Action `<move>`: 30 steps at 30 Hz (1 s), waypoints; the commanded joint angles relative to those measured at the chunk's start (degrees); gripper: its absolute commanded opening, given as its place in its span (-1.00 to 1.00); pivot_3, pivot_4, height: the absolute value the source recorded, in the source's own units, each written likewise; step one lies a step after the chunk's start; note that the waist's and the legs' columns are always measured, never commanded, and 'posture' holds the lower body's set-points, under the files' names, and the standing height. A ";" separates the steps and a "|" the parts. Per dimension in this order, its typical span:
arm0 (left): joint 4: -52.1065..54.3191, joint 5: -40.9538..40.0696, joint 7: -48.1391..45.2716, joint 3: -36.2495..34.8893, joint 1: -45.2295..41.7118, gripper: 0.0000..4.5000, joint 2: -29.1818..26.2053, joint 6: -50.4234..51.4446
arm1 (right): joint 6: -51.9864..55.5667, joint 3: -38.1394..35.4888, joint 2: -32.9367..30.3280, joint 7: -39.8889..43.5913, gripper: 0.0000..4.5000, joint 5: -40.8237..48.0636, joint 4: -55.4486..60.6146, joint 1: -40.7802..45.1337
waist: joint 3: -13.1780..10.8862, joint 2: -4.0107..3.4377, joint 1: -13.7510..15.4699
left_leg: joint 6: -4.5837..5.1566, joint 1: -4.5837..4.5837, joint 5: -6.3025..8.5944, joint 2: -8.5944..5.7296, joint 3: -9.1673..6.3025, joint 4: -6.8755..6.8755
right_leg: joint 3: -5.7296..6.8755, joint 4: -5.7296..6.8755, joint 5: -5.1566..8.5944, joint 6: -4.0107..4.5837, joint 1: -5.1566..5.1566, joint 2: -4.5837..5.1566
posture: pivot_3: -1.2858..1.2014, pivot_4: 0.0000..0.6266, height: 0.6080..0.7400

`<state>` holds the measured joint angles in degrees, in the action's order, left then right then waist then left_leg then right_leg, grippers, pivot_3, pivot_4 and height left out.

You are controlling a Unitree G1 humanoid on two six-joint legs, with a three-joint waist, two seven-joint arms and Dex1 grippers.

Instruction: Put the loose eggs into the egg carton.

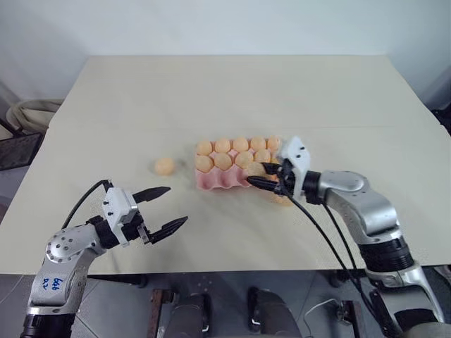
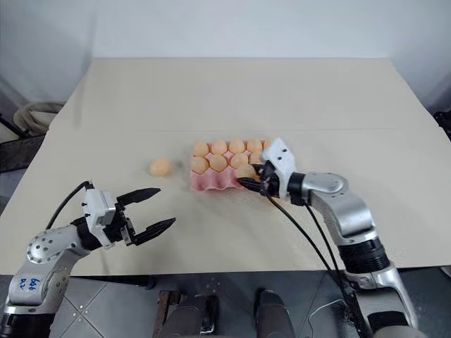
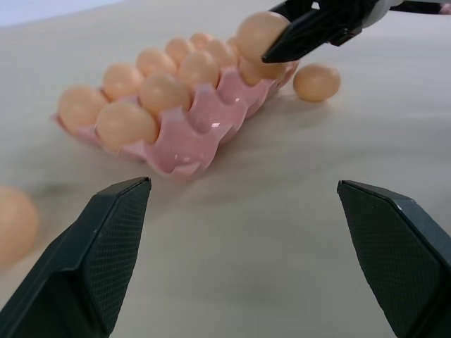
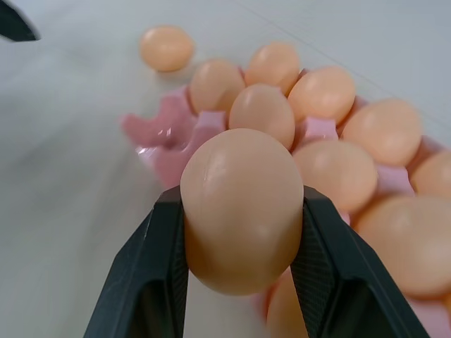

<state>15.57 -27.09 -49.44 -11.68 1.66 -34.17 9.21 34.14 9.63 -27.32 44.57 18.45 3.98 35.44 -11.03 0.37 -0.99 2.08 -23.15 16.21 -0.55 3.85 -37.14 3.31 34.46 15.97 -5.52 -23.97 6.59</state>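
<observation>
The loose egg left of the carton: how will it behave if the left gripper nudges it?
The loose egg is smooth and rounded on bare table, so it would likely roll. The open left gripper probably needs a centred pinch or it may slip.

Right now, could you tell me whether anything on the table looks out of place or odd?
Nothing looks damaged or spilled. Two loose eggs are out of the pink egg carton: one lies on the table to its left, another beside its right end. The right claw is shut on a third egg over the carton's near edge.
</observation>
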 commanded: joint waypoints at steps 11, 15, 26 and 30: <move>4.61 -1.38 1.53 -0.78 0.87 1.00 1.02 -0.25 | -1.17 -2.76 -0.13 1.59 0.98 0.49 2.13 0.37 | 0.00 0.00 -0.62 | 0.06 0.00 -0.01 0.05 0.00 0.04 | 0.39 0.26 -0.01 -0.01 -0.03 0.02 | 0.03 -0.52 1.00; 3.44 -1.47 -0.27 1.69 -1.84 1.00 0.88 0.35 | -4.54 -11.39 -5.08 4.28 0.98 4.35 7.88 -7.17 | 0.00 0.00 0.32 | 0.07 0.00 0.00 0.08 -0.05 0.01 | 0.49 0.26 -0.01 -0.01 -0.02 0.02 | 0.03 -0.52 1.00; -6.41 0.60 -6.14 5.58 -10.85 1.00 0.88 -2.32 | -19.21 -41.84 -11.60 9.84 0.98 9.57 11.75 -39.84 | 0.00 0.01 1.76 | 0.31 0.12 0.13 0.13 0.16 -0.05 | 0.68 -0.06 -0.02 -0.03 0.26 -0.03 | 0.03 -0.52 1.00; -9.19 1.11 -7.99 7.24 -14.03 1.00 1.04 -3.07 | -22.63 -46.07 -9.92 11.05 0.98 10.87 13.21 -48.41 | 0.00 0.01 1.87 | 0.31 0.47 0.18 0.13 0.26 -0.06 | 0.57 -0.02 -0.02 -0.02 0.46 -0.03 | 0.03 -0.52 1.00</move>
<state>6.36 -26.33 -56.49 -4.78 -11.62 -33.10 7.30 13.52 -34.12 -37.46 54.93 27.99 14.46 -12.08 -11.02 0.38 0.87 2.23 -22.52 16.45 -0.42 4.14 -37.16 3.83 34.45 15.95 -5.52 -23.41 6.56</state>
